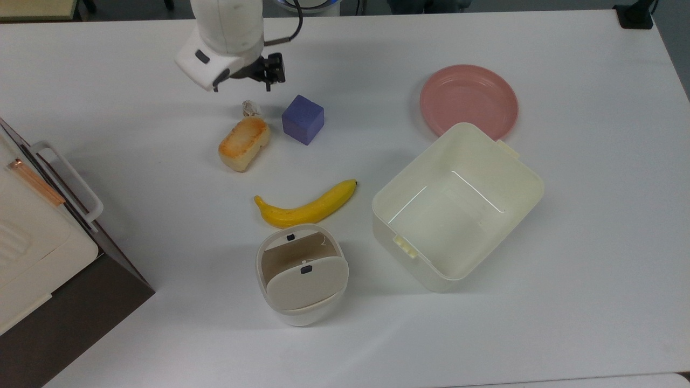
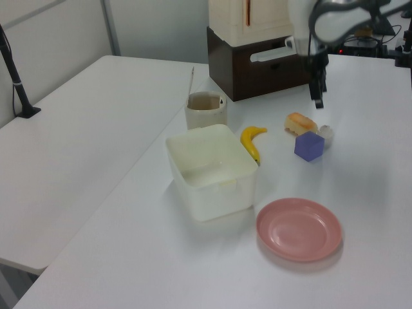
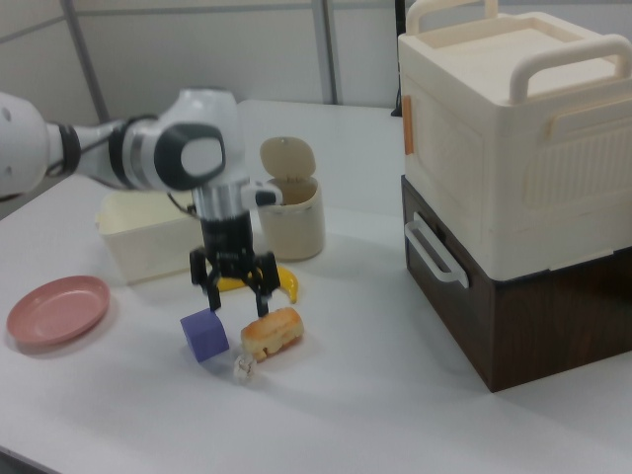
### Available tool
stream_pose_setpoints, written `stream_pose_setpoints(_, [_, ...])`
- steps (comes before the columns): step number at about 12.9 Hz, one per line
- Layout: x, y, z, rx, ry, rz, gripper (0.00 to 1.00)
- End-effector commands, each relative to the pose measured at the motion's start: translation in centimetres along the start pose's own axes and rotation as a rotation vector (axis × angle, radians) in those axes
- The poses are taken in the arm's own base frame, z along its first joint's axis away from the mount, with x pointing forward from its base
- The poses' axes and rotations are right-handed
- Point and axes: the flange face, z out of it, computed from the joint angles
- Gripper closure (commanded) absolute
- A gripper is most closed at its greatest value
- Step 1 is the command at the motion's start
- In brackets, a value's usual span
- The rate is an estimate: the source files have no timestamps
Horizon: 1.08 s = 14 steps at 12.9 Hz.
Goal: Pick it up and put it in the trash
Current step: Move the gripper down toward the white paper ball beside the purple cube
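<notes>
The tiny crumpled paper wad (image 1: 249, 108) lies on the white table, touching the far end of the bread loaf (image 1: 243, 143) and just left of the purple cube (image 1: 303, 119) in the top view. It also shows as a pale speck, the wad (image 2: 326, 133), (image 3: 244, 369). My gripper (image 1: 241, 87) hangs open a little above and beyond the wad, fingers pointing down, with nothing between them; the right view has the gripper (image 3: 237, 301) over the gap between cube and bread. The trash (image 1: 302, 318), a small white oval bin with a beige flap, stands near the table's front past the banana.
A banana (image 1: 305, 206) lies between the bread and the bin. A cream rectangular tub (image 1: 517, 161) and a pink plate (image 1: 468, 97) sit on the top view's right. A tall cream-and-brown box (image 1: 48, 253) takes up the top view's left edge.
</notes>
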Motion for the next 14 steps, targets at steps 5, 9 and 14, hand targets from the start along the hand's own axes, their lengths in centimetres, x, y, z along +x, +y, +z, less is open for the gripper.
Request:
stream_pose_setpoints(5, [0.3,0.7,4.9,-0.025,-0.014,-0.016,0.07])
stream_pose_setpoints(9, [1.3,0.9,7.6,-0.051,-0.038,-0.032,0.17])
stream_pose_setpoints(14, [1.4,0.5,9.4,-0.060,-0.066,-0.049,0.32])
